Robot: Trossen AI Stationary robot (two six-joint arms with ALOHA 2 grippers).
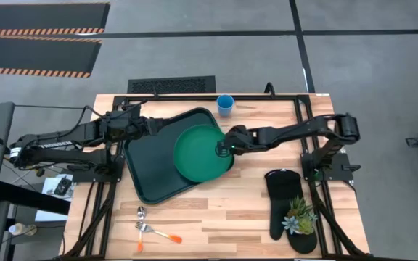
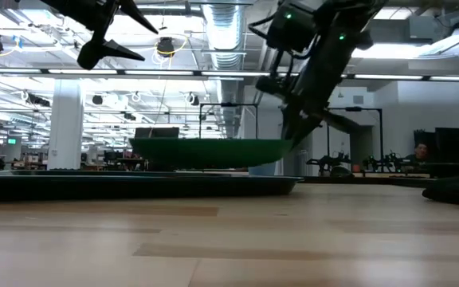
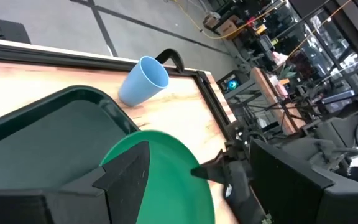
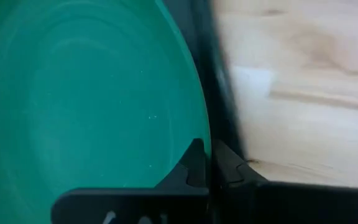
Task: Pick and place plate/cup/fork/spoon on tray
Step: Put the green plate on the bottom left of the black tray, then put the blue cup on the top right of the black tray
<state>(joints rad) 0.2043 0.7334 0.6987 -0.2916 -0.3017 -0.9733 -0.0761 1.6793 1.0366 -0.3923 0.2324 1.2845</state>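
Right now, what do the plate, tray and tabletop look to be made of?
Plate: likely plastic, bright green, smooth with faint moulded rings in the right wrist view; thin rim pinched by the right end effector.
Tray: probably plastic too, dark green-black, slight sheen, rounded moulded rim; metal not ruled out.
Tabletop: light wood, butcher-block style, visible grain and joined strips, matte to satin.
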